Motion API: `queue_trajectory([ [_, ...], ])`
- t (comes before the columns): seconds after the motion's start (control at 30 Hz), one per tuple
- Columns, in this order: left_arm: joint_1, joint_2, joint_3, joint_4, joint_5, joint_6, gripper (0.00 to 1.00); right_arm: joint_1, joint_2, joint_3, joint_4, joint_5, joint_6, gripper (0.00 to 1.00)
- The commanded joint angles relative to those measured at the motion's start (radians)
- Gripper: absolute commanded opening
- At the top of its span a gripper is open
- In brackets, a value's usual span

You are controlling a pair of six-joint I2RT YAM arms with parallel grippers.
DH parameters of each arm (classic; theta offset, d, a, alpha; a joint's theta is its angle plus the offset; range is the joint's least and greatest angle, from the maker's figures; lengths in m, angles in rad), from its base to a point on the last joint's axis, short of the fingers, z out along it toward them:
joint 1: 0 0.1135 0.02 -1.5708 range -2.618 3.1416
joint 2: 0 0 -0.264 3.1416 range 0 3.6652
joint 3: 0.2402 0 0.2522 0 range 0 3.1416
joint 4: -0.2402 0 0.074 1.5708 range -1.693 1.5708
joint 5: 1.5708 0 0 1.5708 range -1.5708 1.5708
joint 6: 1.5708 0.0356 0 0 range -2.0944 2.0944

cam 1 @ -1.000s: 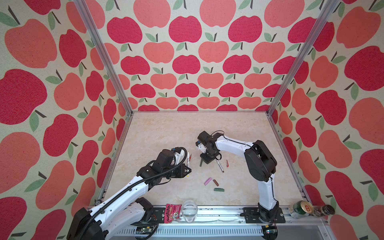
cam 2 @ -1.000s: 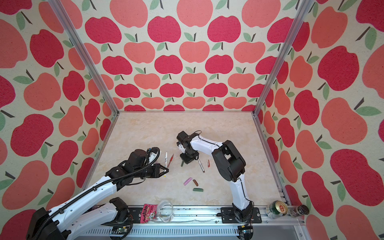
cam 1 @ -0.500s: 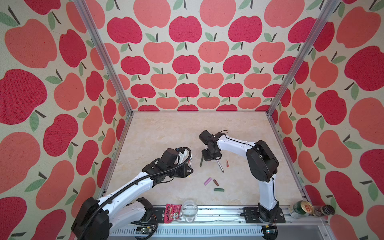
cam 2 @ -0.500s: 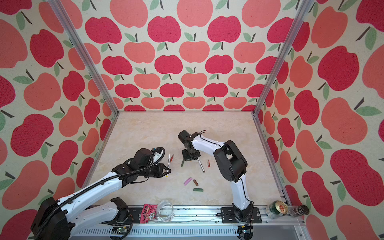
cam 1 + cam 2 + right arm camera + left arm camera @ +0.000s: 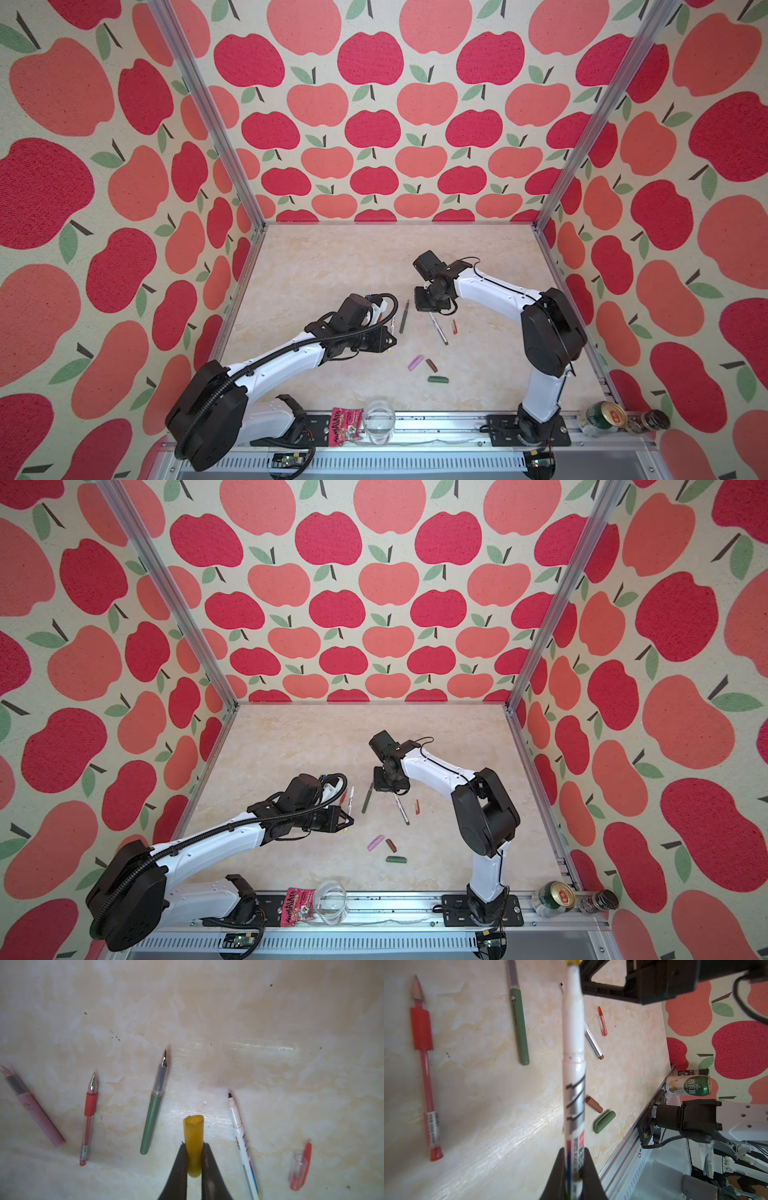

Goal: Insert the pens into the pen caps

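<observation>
My left gripper (image 5: 574, 1159) is shut on a white-barrelled pen (image 5: 574, 1084) with dark print and a yellow tip (image 5: 345, 831). My right gripper (image 5: 194, 1147) is shut on the yellow cap (image 5: 193, 1136), open end outward, above the table; the two grippers stand apart in both top views. On the table lie a lilac-pink pen (image 5: 34, 1109), a red pen (image 5: 89, 1118), a dark green pen (image 5: 404, 318) and a second white pen (image 5: 438, 328). The thin red cap (image 5: 454, 326) lies beside it. Pink (image 5: 415, 362), brown (image 5: 431, 365) and dark green (image 5: 438, 379) caps lie nearer the front.
On the front rail stand a snack packet (image 5: 345, 419), a clear glass (image 5: 378, 419), a green can (image 5: 606, 417) and a dark jar (image 5: 648, 420). Apple-patterned walls and metal posts close in the table on three sides.
My left arm has reached further toward the middle with the white pen. My right gripper has shifted slightly to the right with the yellow cap.
</observation>
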Motion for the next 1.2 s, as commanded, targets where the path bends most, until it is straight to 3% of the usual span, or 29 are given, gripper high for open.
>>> queue_trajectory([
  [0.0, -0.010, 0.044, 0.017, 0.098, 0.033, -0.011, 0.00, -0.006, -0.064, -0.009, 0.033, -0.022, 0.059, 0.08],
  [0.33, -0.033, 0.142, 0.055, 0.240, 0.058, -0.055, 0.00, -0.008, -0.184, -0.032, 0.150, -0.103, 0.113, 0.08],
  [0.87, -0.041, 0.175, 0.092, 0.251, 0.060, -0.058, 0.00, -0.008, -0.233, -0.089, 0.263, -0.191, 0.164, 0.10],
  [1.17, -0.041, 0.172, 0.089, 0.255, 0.049, -0.061, 0.00, -0.003, -0.255, -0.115, 0.262, -0.183, 0.164, 0.09],
])
